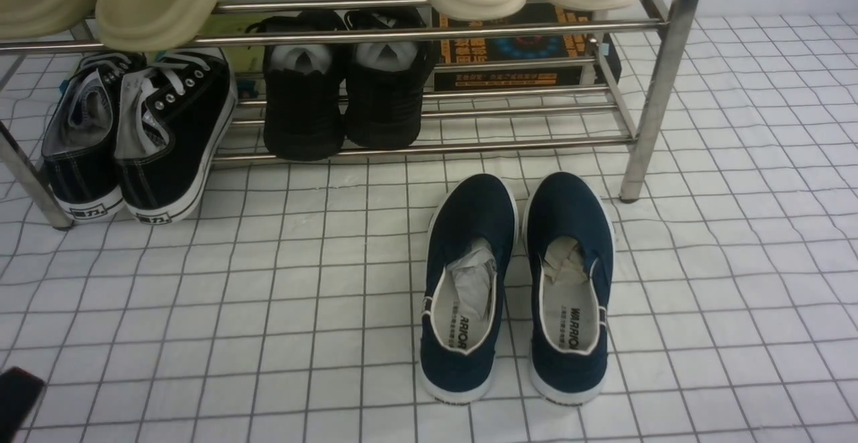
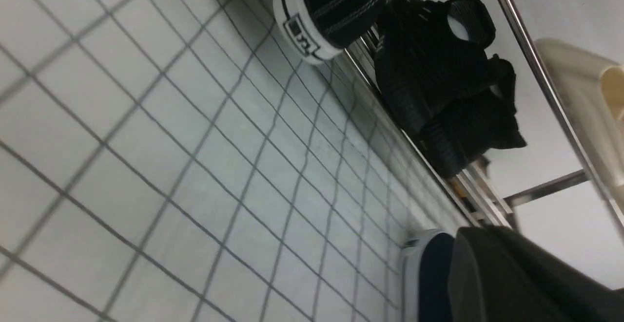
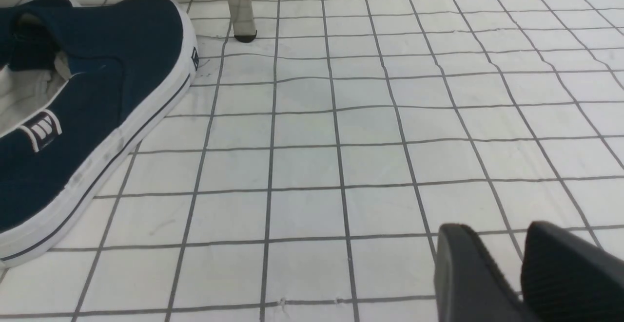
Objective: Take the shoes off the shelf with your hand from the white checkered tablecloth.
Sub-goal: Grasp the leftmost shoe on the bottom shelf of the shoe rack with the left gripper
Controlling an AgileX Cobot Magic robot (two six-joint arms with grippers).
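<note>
Black canvas over white rubber: your sneakers sat side by side at the left end of the shelf's bottom tier, toes tipped up on the thin chrome bars and heels down at the cloth. You could expect them to be light, with soft uppers that would cave under a pinch and stiffer, grippy soles. The white laces looked loose enough to snag a bar. The heel collar, a stitched rim facing you, seemed the best hold, one finger inside and one outside; the smooth rubber sidewall would likely slip. The shelf's tubes were round, shiny and hard, so a dragged sole might catch on the front bar. A black knit pair stood near them, and navy slip-ons lay well apart on the cloth. Your left gripper showed only as a dark bulk, and its jaws were shut. Your right gripper hovered low over bare cloth, its ribbed fingers partly open around nothing.
</note>
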